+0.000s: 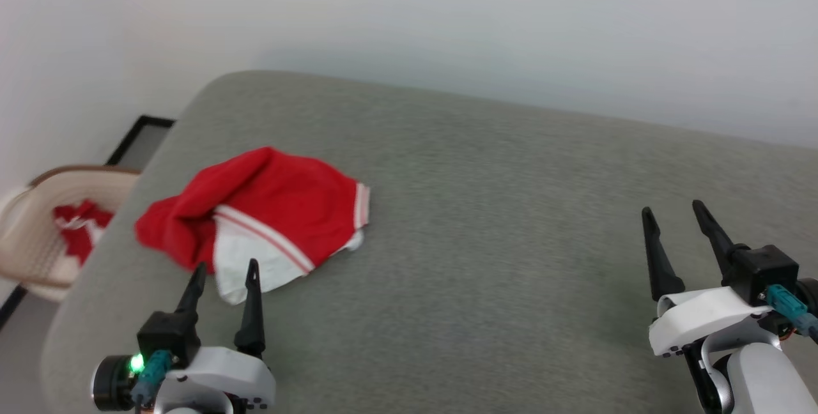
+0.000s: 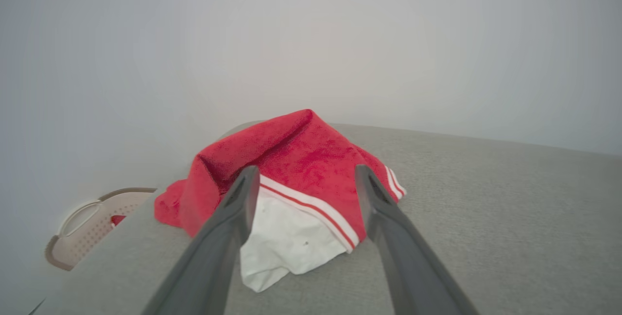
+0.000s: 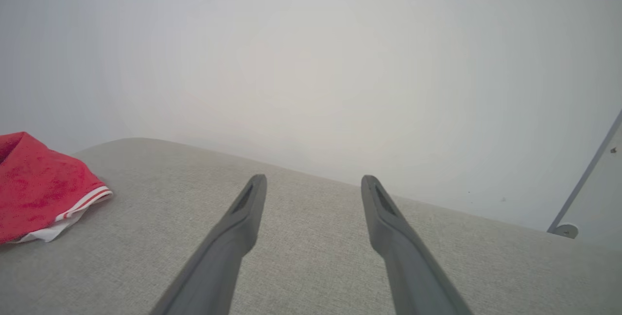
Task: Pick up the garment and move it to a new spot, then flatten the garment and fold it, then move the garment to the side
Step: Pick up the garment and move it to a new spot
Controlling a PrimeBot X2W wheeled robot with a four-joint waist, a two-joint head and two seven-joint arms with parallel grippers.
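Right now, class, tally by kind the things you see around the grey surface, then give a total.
Shirt: 1
Basket: 1
Red cloth in basket: 1
Grippers, jaws open: 2 (left gripper, right gripper)
Total: 5

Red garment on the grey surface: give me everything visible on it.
The garment is red, soft-looking fabric with a white panel and white-and-red striped trim; no print shows. It lies crumpled in a humped heap, neither flat nor folded, resting on the grey cushioned surface near its left edge. The open left hand points at its near white edge without gripping it; it does not touch it.
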